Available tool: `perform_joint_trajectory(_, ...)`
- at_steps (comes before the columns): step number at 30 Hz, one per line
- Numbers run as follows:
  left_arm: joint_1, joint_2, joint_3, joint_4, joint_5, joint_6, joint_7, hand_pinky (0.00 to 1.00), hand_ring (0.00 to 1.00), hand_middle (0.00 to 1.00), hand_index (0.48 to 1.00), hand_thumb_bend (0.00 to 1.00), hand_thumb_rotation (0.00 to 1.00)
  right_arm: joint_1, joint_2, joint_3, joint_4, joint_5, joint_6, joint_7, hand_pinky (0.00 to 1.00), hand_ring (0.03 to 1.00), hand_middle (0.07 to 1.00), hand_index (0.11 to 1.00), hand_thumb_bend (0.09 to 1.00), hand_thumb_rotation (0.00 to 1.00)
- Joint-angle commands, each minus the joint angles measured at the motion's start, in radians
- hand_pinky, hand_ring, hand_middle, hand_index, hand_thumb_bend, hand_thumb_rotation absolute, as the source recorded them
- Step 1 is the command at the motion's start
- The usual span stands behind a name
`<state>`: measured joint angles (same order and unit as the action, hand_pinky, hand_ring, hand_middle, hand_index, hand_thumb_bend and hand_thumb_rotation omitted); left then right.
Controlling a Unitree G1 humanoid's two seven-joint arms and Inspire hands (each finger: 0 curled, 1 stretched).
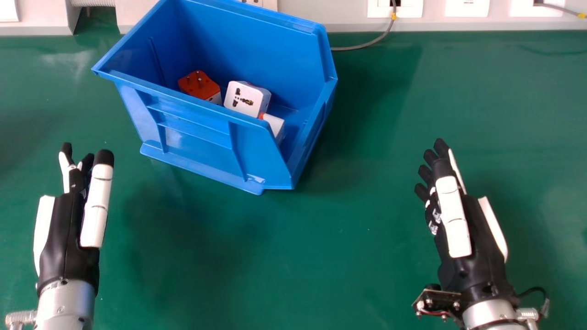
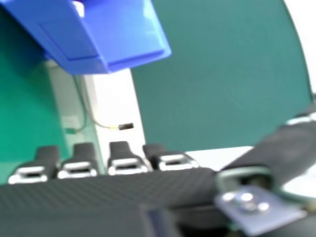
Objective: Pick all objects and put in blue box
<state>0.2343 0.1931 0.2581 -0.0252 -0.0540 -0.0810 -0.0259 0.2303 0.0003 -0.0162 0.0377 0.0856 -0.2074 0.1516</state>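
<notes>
The blue box (image 1: 197, 126) stands at the back, left of centre, in the head view; part of the blue box (image 2: 69, 42) shows in the right hand view. Inside lie an orange and white plug adapter (image 1: 199, 85), a white adapter (image 1: 244, 98) and a smaller white piece (image 1: 274, 124) partly hidden by the near wall. My left hand (image 1: 66, 229) is open, in front and left of the box, touching nothing. Well to the box's right, my right hand (image 1: 465, 233) is open and holds nothing; in its own view, the right hand (image 2: 108, 190) has its fingers extended.
The green table (image 1: 321, 266) stretches between and around the hands. Along its back edge runs a pale panel (image 1: 348, 20) with sockets, and a grey cable (image 1: 367, 45) reaches down from it behind the box's right side.
</notes>
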Motion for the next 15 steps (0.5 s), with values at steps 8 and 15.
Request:
perform_joint_trajectory(8, 0.103, 0.007, 0.034, -0.014, -0.077, -0.135, -0.106, 1.0, 1.0, 1.0, 0.998, 0.58, 1.0, 0.006, -0.04, -0.036, -0.03, 0.028, -0.042, 0.034, 1.0, 1.0, 1.0, 1.0, 0.428, 1.0)
perform_joint_trajectory(15, 0.098, -0.004, 0.031, 0.036, -0.02, -0.186, -0.074, 0.93, 0.98, 1.0, 1.0, 0.62, 1.0, 0.061, -0.092, -0.062, -0.15, 0.04, -0.008, 0.058, 1.0, 1.0, 1.0, 1.0, 0.386, 1.0)
